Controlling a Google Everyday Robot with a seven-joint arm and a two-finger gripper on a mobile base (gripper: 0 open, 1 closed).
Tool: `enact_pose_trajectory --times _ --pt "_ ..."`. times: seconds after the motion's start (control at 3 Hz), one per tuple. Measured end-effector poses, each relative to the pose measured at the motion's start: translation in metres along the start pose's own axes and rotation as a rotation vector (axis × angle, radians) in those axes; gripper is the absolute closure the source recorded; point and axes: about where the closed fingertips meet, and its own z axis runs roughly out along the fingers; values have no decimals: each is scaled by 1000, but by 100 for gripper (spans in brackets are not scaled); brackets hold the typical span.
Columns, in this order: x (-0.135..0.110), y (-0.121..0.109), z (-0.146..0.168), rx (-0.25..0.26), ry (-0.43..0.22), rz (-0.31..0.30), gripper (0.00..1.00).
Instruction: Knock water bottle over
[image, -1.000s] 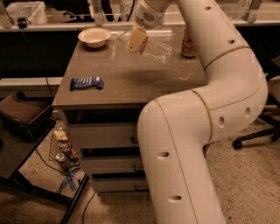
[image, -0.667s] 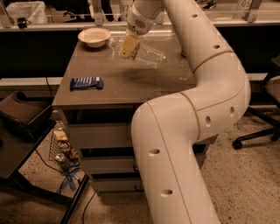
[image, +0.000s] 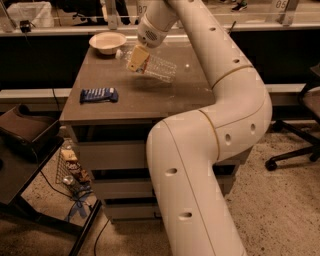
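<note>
Risk: rolling off brown surface (image: 165, 97) if pushed. Clear ribbed plastic water bottle (image: 159, 69) sideways in tan gripper (image: 138, 59), near white bowl (image: 106, 42); jaws' state impossible to tell.

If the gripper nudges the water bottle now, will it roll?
Probably, once down on the table: the water bottle appears to lie on its side at the gripper, and its round body should roll easily. It looks clear, probably light, so a slight push may send it across the table.

water bottle (image: 159, 70) on its side, just over table (image: 150, 97) | gripper (image: 137, 60) at its neck end
</note>
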Motion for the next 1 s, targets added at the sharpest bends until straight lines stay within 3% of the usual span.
enact_pose_trajectory --times 0.33,0.67,1.0 --pt "-1 -1 4 0 -2 1 52" --pt "-2 -3 11 0 -5 2 20" --pt "-3 -4 16 -2 -7 3 0"
